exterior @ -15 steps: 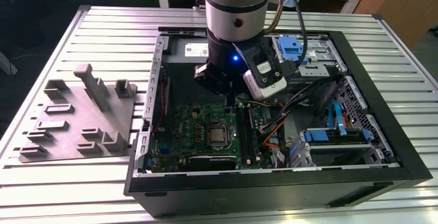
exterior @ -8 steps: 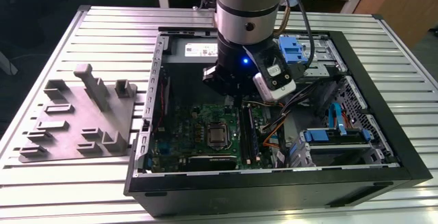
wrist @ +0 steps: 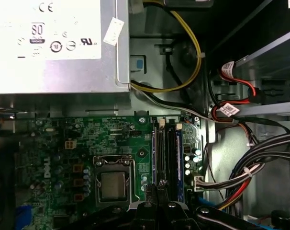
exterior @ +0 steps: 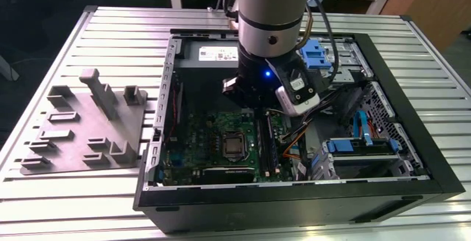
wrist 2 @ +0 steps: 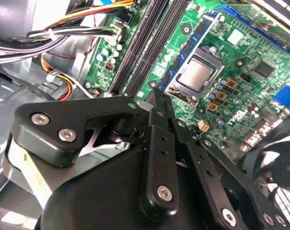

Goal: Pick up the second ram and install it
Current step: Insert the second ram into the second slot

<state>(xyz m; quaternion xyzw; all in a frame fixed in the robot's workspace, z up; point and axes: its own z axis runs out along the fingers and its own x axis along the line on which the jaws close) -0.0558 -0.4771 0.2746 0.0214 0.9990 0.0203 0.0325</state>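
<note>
Pinching narrowly with the jaws on a thin dark strip, apparently the second ram (wrist 2: 155, 97) seen edge-on, just above the memory slots (wrist: 161, 153). Best handled by holding the stick upright and parallel to the slots, centring it over the chosen slot, steering clear of the cable bundle (wrist: 260, 158) beside the slots, and pressing evenly toward both end clips (wrist: 161, 122) without tilting.
</note>
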